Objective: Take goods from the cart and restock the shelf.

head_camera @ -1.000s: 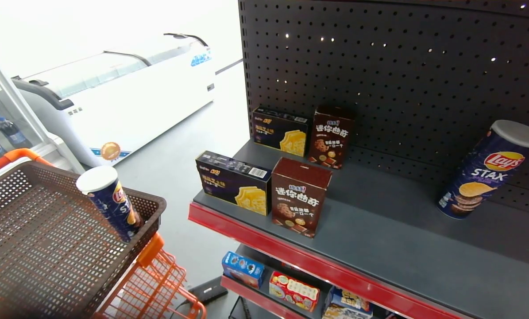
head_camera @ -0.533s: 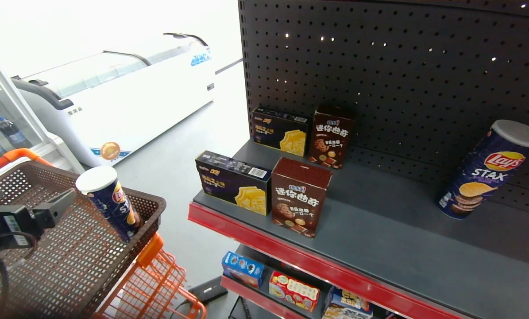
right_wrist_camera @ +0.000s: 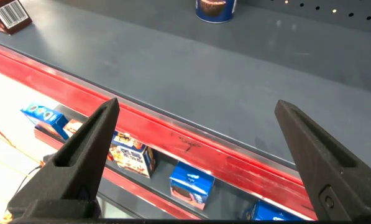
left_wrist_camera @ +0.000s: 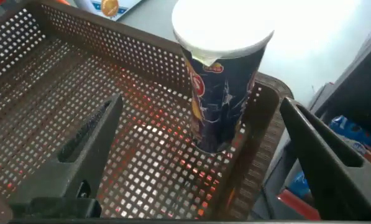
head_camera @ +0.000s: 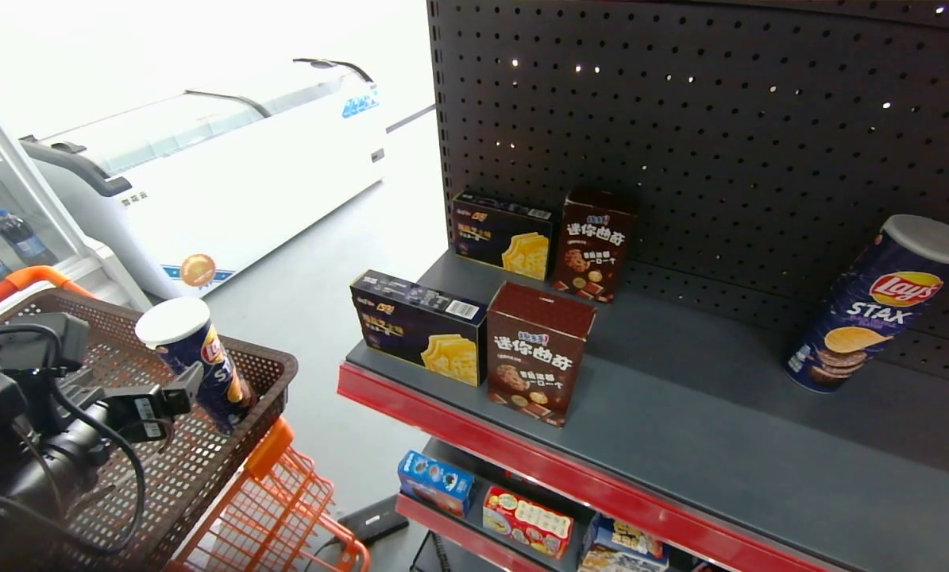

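Chip can [head_camera: 196, 357], dark blue tube with white lid, standing tilted in right corner of brown cart basket [head_camera: 277, 367], left claw [left_wrist_camera: 201, 106] spread wide near it, right claw [right_wrist_camera: 196, 109] spread above grey shelf [head_camera: 680, 413], twin can [head_camera: 879, 306] standing upright on shelf far right.

Our left arm [head_camera: 45, 453] stretches forward low on our left side, tilted slightly downward, the left gripper [left_wrist_camera: 201, 106] held with its two black fingers spread wide. Our right gripper [right_wrist_camera: 197, 109] points forward and down, its fingers equally far apart, gripping nothing.
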